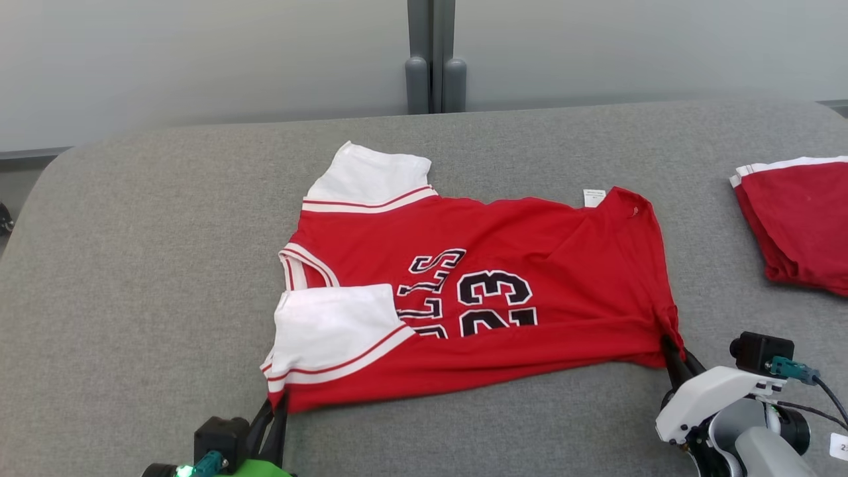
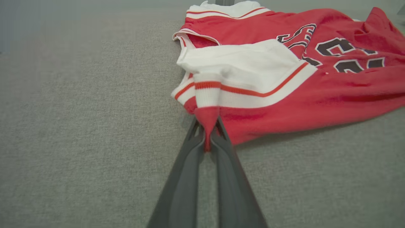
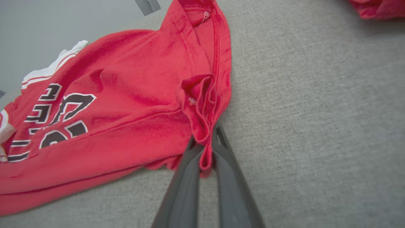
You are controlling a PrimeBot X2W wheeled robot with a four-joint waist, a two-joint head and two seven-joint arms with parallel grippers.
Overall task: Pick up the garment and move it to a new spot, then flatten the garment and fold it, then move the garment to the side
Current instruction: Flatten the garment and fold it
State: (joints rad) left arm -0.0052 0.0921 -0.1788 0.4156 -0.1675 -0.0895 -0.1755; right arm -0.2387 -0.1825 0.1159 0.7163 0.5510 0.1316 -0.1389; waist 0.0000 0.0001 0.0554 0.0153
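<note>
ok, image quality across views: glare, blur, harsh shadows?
Head view: soft even light, no glare, jersey sharp, thin shadow under its near edge. Left wrist view: left end effector soft up close, far table hazy. Right wrist view: wide-angle bend, right end effector soft, second red garment blurred at the top.

The red jersey (image 1: 563, 252), lying mid-tabletop (image 1: 132, 265), bears a black, white-edged number "23" (image 1: 495, 303) turned sideways, the 2 partly lost in a fold. Beside it, towards the collar, run matching letters (image 1: 430, 285): "LLS" reads, the rest lies under a white sleeve (image 1: 331, 324). A small white tag (image 1: 593, 197) at the jersey's far edge carries print too small to read.
</note>
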